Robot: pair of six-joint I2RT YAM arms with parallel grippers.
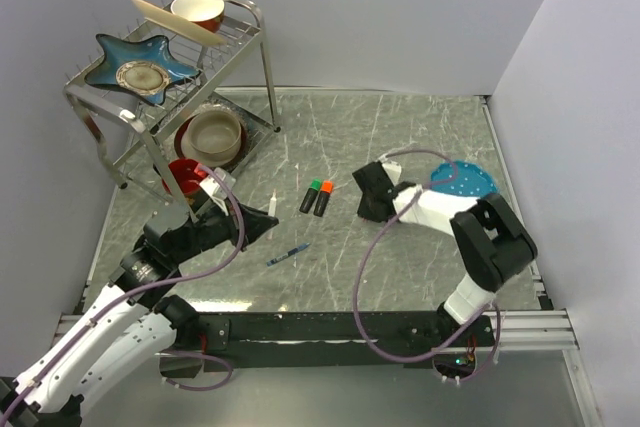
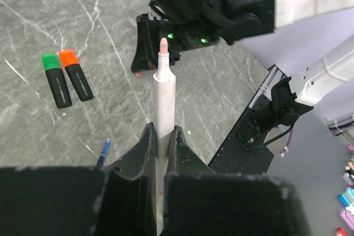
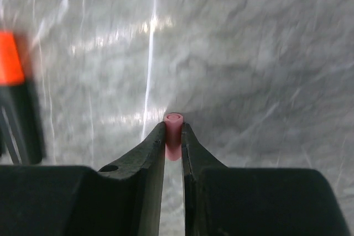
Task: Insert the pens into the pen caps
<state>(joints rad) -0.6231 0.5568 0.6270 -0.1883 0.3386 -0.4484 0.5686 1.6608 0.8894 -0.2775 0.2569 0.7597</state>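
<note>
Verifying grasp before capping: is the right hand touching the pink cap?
Touching. Right wrist view: the right hand clamps the pink cap on both sides, no gap.

The left gripper [image 2: 164, 134] has its black fingers closed on a thin white plastic stick pen [image 2: 164, 89], whose pink tip points to 12 o'clock. The black right arm [image 2: 221, 17] sits beyond that tip. At 9 o'clock from the pen, on the grey marbled tabletop [image 2: 110, 4], two stubby black highlighters lie side by side, one green-capped [image 2: 56, 81] and one orange-capped [image 2: 76, 75]. A dark-blue ballpoint tip [image 2: 104, 152] shows at 8 o'clock, beside the fingers.
</note>
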